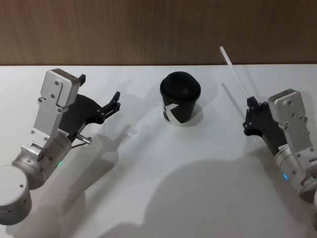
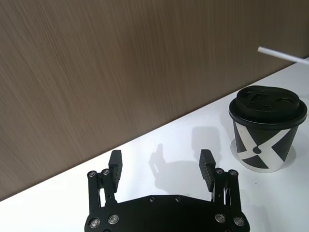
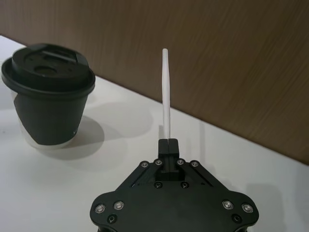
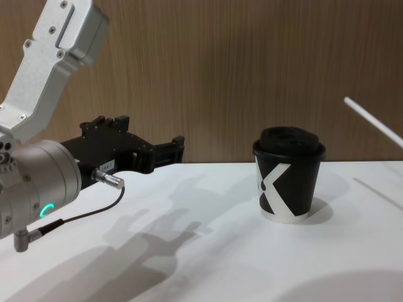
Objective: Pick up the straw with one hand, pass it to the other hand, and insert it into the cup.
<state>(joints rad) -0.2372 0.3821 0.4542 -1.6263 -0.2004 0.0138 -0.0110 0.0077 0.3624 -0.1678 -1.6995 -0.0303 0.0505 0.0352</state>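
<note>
White thin straw (image 1: 235,73) clamped in right gripper (image 3: 168,142), left gripper (image 2: 161,159) open left of black lidded paper cup (image 1: 180,101); recommend centring straw between left jaws before release.

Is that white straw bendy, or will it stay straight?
Probably stiff: pinched only at one end by the right gripper, the straw sticks out without drooping. It looks thin and smooth, so it might slip or swivel. The left gripper hovers open.
</note>
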